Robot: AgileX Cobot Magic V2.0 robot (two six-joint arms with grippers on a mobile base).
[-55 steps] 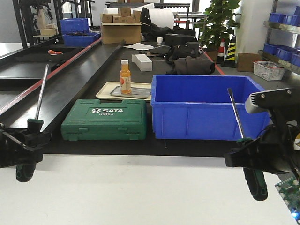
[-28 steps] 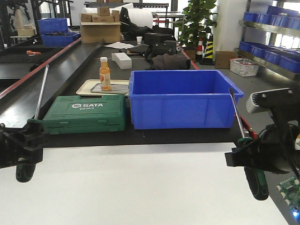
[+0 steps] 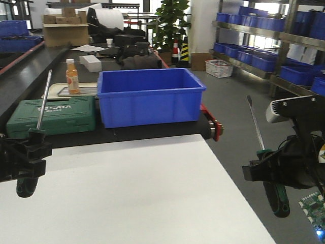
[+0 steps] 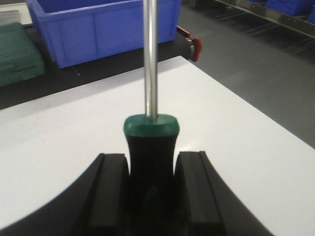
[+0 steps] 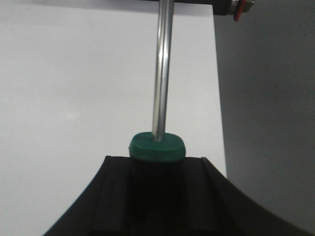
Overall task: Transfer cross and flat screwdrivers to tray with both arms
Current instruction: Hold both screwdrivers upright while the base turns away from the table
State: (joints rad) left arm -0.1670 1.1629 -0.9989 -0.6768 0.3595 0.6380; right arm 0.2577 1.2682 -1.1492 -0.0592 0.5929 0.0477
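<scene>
My left gripper (image 3: 28, 152) is shut on the black-and-green handle of a screwdriver (image 3: 43, 101), held upright over the left edge of the white table (image 3: 137, 188). In the left wrist view the handle (image 4: 150, 142) sits between both pads (image 4: 115, 191). My right gripper (image 3: 266, 170) is shut on a second green-handled screwdriver (image 3: 255, 127), upright past the table's right edge. It also shows in the right wrist view (image 5: 157, 150). I cannot tell which tip is cross or flat. The beige tray (image 3: 90, 85) lies far back left, behind the green case.
A blue bin (image 3: 150, 96) and a green SATA case (image 3: 51, 114) stand on the dark bench beyond the table. An orange bottle (image 3: 72, 76) stands on the tray. Grey floor and shelves of blue bins (image 3: 254, 30) are at right.
The whole view has swung right: the bin, case and tray have shifted left in the frame, and floor and shelving now show. Both grippers keep their hold and pose.
</scene>
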